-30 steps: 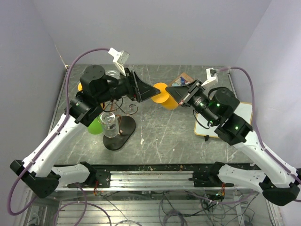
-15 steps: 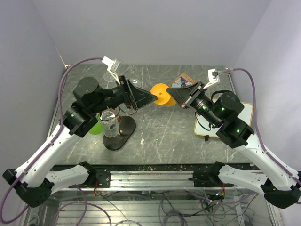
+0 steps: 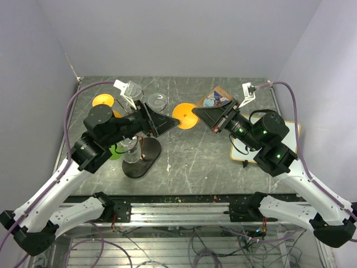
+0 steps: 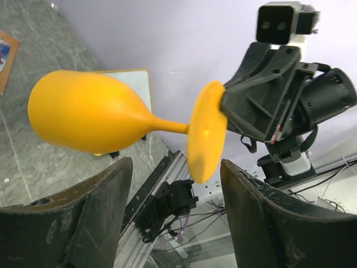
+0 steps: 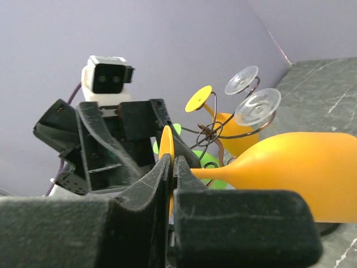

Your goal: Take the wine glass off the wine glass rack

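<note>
The orange wine glass (image 3: 183, 115) hangs in the air to the right of the wine glass rack (image 3: 143, 158), clear of its copper wire arms (image 5: 209, 131). My right gripper (image 5: 174, 159) is shut on the glass's flat foot (image 4: 206, 131), with the bowl (image 5: 295, 173) hanging down. In the top view that right gripper (image 3: 194, 112) faces my left gripper (image 3: 176, 123) tip to tip. My left gripper (image 4: 175, 164) is open. Its dark fingers (image 4: 100, 212) stand just beside the stem and touch nothing.
Still on the rack hang another orange glass (image 5: 234, 125), a green one (image 3: 114, 149) and clear ones (image 3: 129, 148). A white board (image 3: 290, 133) lies at the right edge of the grey table and a small picture card (image 3: 215, 97) behind it. Walls close in on three sides.
My right gripper has carried the orange glass a little to the left. The left gripper has drawn back left and lower, staying open.
</note>
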Action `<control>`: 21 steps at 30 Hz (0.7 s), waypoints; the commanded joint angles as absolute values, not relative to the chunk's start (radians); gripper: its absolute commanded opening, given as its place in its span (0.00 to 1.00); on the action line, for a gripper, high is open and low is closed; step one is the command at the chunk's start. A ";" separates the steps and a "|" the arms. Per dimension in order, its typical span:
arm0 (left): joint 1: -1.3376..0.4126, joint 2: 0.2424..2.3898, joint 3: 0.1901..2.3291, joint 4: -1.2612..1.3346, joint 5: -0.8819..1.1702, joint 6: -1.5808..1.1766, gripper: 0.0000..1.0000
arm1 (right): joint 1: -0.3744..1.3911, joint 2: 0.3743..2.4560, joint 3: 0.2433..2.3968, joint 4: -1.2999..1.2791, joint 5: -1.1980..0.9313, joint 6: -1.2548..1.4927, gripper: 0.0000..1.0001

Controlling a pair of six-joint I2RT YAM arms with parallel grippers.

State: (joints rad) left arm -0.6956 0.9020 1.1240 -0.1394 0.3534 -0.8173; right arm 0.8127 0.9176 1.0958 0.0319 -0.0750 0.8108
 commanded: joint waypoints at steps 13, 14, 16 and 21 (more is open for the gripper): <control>-0.701 0.949 1.040 0.151 0.493 -1.006 0.13 | 0.814 0.911 1.067 0.088 -0.095 0.783 0.00; -0.701 0.946 1.037 0.155 0.492 -1.013 0.08 | 0.814 0.910 1.065 0.081 -0.088 0.782 0.03; -0.701 0.936 1.030 0.168 0.491 -1.026 0.07 | 0.814 0.906 1.071 0.044 -0.061 0.756 0.12; -0.700 0.914 1.020 0.196 0.491 -1.043 0.07 | 0.814 0.854 1.060 -0.066 0.053 0.687 0.43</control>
